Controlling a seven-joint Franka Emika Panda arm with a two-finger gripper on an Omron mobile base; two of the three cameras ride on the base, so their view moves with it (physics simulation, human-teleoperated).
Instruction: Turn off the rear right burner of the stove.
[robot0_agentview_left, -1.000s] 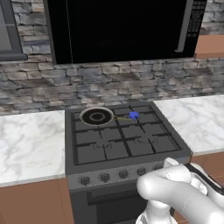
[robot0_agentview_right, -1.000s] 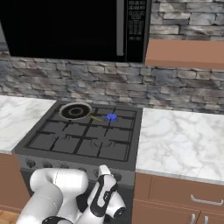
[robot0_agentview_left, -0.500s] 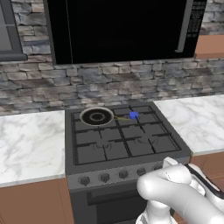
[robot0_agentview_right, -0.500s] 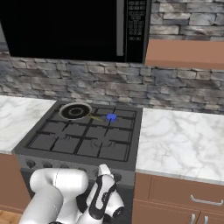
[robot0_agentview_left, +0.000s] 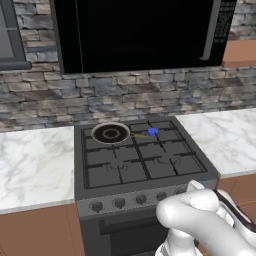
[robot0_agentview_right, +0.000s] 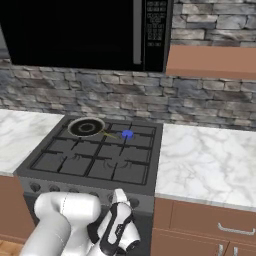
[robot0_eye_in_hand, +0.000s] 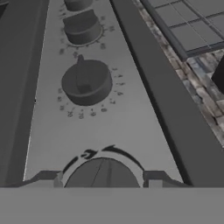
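At the stove's (robot0_agentview_left: 145, 165) front panel, the gripper (robot0_eye_in_hand: 104, 179) brackets the second knob (robot0_eye_in_hand: 103, 175) from the right end with fingers spread at either side, contact unclear, while the rear right burner (robot0_agentview_right: 128, 134) shows blue flame, so turning remains undone.

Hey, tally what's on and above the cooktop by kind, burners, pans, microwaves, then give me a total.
Burners: 4, counting the rear right burner with its blue spot and the one under the pan
Pans: 1, the pan at rear left
Microwaves: 1, the microwave above
Total: 6
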